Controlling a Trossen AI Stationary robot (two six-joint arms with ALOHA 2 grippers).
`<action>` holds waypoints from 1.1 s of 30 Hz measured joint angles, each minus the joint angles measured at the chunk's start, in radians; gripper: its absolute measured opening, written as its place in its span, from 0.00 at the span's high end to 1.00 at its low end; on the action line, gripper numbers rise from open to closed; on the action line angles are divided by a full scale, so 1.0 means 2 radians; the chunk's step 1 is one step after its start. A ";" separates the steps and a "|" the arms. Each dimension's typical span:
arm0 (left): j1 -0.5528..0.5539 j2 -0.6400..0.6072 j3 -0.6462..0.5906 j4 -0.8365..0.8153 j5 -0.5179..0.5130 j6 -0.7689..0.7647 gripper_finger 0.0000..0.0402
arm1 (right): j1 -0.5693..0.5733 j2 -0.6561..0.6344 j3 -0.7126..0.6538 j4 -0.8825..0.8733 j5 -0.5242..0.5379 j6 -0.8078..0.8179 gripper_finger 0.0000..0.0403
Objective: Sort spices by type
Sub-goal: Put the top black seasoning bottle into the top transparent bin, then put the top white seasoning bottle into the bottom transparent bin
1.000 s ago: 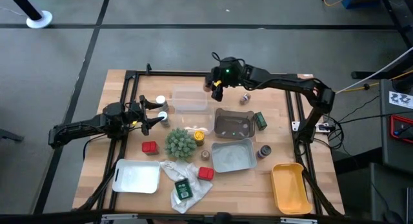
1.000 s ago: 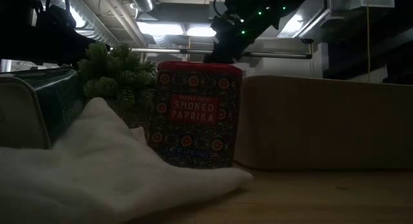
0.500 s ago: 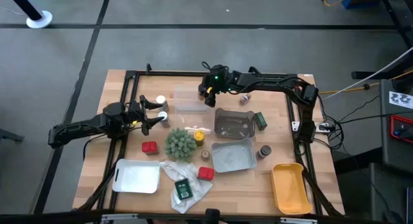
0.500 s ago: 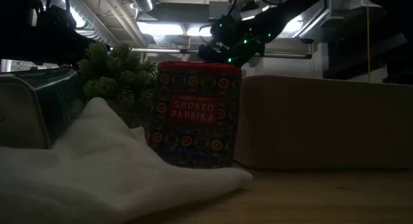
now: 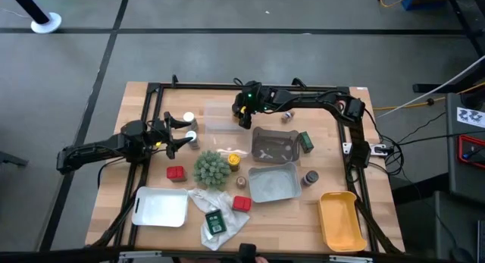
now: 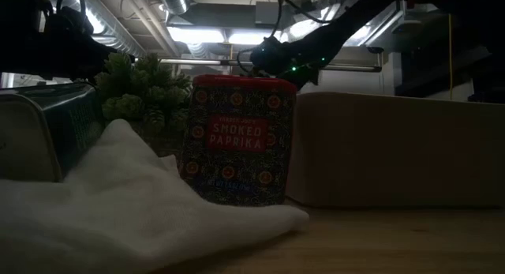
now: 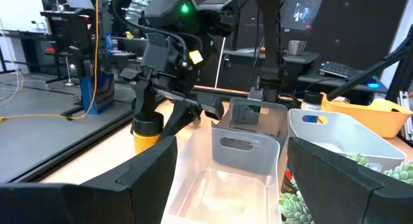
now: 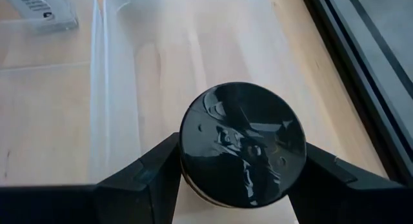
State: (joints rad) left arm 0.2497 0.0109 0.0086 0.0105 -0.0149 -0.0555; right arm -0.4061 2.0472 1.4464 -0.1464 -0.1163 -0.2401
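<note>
The left end effector point(image 5: 180, 132) hovers near the tabletop's point(image 5: 341, 161) left edge with its fingers spread wide and nothing between them; a white-capped jar point(image 5: 191, 134) stands just beside its tips. A red packet point(image 5: 176, 173) lies nearer the front, left of the green plant point(image 5: 211, 169). Toward the front left corner sits a white tray point(image 5: 161, 208); what it holds cannot be told. A white cloth at the front edge carries a small dark green tin point(image 5: 215, 222), and a second red packet point(image 5: 242, 203) rests at the cloth's right side. A yellow-capped jar point(image 5: 234, 160) stands just right of the plant.

Near the back edge, the right end effector point(image 5: 244, 116) is closed on a dark-lidded jar point(image 8: 242, 144) at the right end of a clear tray point(image 5: 220, 116); the jar's lower body shows yellow point(image 7: 147, 126) in the left wrist view. Right of centre, two grey bins sit one behind the other: the rear bin point(image 5: 274, 145) holds a few small pieces too small to identify, and the front bin point(image 5: 272, 181) looks bare inside. A dark brown jar point(image 5: 309, 178) stands just right of the front bin. A yellow tray point(image 5: 340, 217) occupies the front right corner.
</note>
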 joint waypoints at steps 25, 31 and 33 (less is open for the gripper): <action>0.000 0.000 0.000 0.015 -0.056 -0.036 0.30 | 0.000 0.000 0.000 0.008 0.014 0.017 0.21; 0.000 0.000 0.006 0.029 -0.137 -0.043 0.30 | 0.000 -0.001 0.000 0.005 0.014 0.017 0.21; 0.000 0.000 0.010 0.030 -0.158 -0.044 0.30 | 0.000 -0.006 0.000 0.001 0.014 0.017 0.21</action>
State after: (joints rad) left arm 0.2497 0.0105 0.0294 0.0709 -0.3317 -0.1429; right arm -0.4061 2.0349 1.4459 -0.1446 -0.0890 -0.2070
